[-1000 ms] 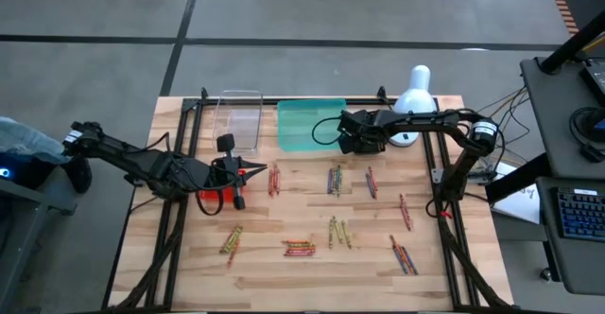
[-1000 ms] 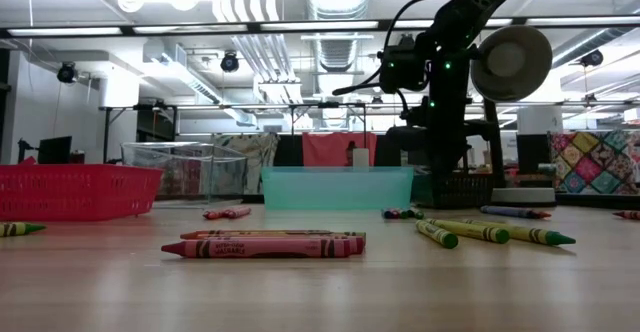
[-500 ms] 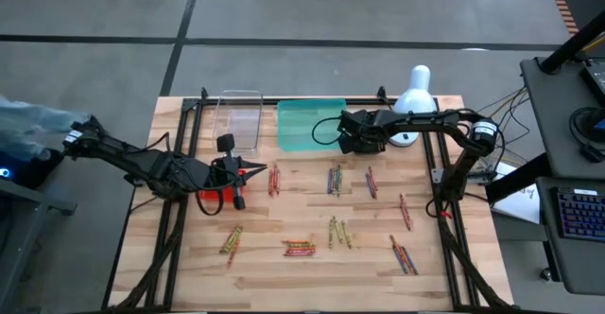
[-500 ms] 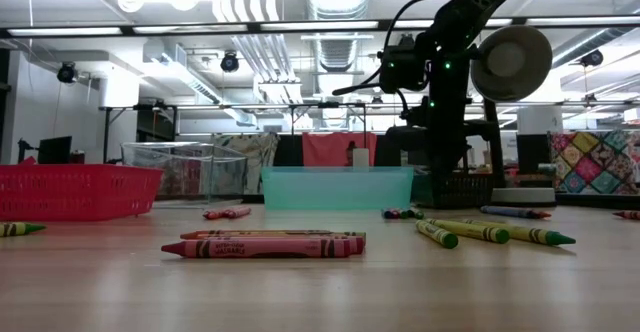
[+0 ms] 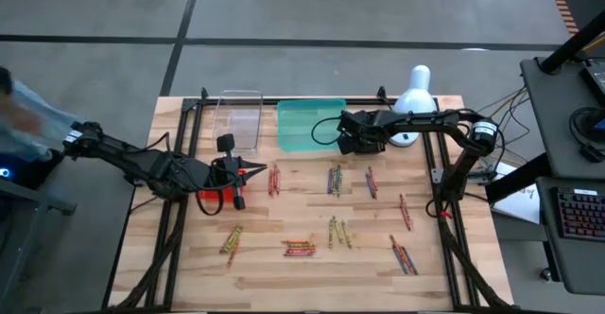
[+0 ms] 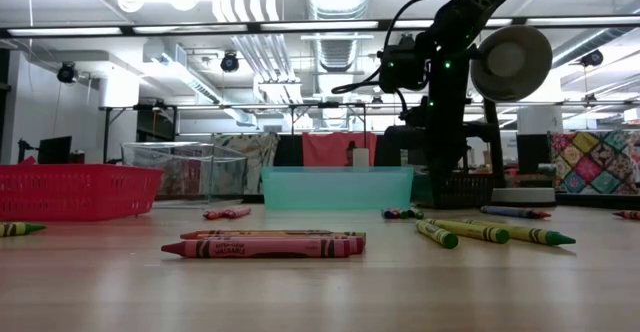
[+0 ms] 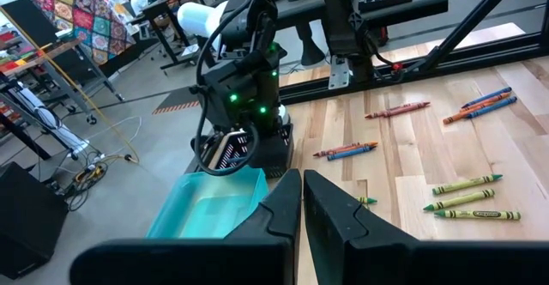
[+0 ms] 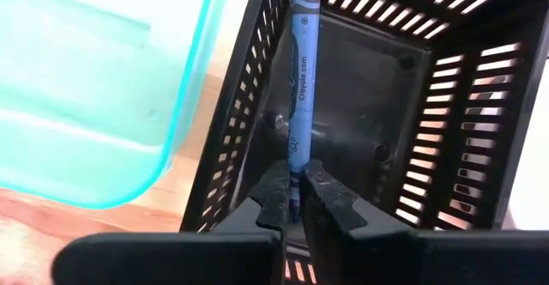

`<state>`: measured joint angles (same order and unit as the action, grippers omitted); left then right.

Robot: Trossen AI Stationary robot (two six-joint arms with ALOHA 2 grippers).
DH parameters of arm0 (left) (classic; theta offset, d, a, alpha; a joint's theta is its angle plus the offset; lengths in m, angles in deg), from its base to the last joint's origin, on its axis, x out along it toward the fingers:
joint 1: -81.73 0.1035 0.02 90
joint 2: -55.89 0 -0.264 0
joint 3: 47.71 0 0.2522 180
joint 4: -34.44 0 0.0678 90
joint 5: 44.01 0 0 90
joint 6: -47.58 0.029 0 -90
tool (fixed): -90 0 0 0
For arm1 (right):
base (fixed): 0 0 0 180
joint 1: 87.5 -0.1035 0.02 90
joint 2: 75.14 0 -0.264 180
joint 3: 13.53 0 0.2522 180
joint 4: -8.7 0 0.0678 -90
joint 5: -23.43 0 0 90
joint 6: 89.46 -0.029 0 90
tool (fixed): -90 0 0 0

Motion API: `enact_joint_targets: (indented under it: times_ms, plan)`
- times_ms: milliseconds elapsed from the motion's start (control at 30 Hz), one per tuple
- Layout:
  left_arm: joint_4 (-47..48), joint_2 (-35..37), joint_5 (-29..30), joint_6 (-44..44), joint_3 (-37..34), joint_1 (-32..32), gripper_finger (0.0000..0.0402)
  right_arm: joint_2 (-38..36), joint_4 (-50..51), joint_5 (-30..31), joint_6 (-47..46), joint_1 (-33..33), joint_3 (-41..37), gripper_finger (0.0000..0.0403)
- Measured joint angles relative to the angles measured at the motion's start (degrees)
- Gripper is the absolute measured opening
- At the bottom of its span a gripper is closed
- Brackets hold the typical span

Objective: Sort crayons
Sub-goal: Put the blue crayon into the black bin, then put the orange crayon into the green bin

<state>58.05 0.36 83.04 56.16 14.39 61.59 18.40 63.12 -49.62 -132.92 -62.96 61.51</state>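
Observation:
Several crayons lie in small groups on the wooden table [image 5: 312, 276], among them red ones [image 5: 275, 179], yellow-green ones [image 5: 338, 232] and a mixed group [image 5: 299, 249]. At the far side my right gripper [image 8: 294, 201] is shut on a blue crayon [image 8: 302, 62] over a black mesh basket [image 8: 403, 105], beside the teal tray [image 5: 310, 125]. My left gripper [image 7: 302, 208] hangs shut with nothing in it above the red basket [image 5: 213, 199] at the left. My right gripper pinches the blue crayon by its near end [image 8: 296, 160] between its two fingertips. The fingers slant down from above and lie in line with the crayon. It sticks out beyond them into the black basket, close along a slotted wall; whether its far end touches, I cannot tell.
A clear plastic container [image 5: 241, 115] stands left of the teal tray. A white lamp [image 5: 416, 92] stands at the far right. Black frame rails run along both table sides. A person's blurred sleeve [image 5: 24, 111] shows past the table's left edge.
Neither arm has moved, and the blue crayon stays where it was. Only the person's sleeve beyond the table's left edge has shifted.

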Motion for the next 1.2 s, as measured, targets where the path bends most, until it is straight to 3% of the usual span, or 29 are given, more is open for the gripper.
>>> enact_joint_targets:
  times_ms: [333, 600, 900, 1200]
  plan:
    - [0.0, 0.0, 0.0, 0.0, 0.0, 0.0, 0.0, 0.0, -0.73, 0.04, -0.44, 0.0, 0.01, 0.0091]
    - [0.0, 0.0, 0.0, -0.03, 0.0, 0.0, 0.0, -0.29, -0.01, -0.09, 0.98, 0.0, 3.65, 0.0095]
    - [-0.04, 0.0, 0.0, -0.68, 0.0, 0.0, 0.0, -0.55, 6.56, -0.94, 4.22, -1.6, 12.77, 0.0095]
    - [-0.08, 0.0, -0.04, -3.9, 0.0, 0.0, 0.0, -1.25, 13.26, -1.06, 10.94, -10.1, 21.66, 0.0095]
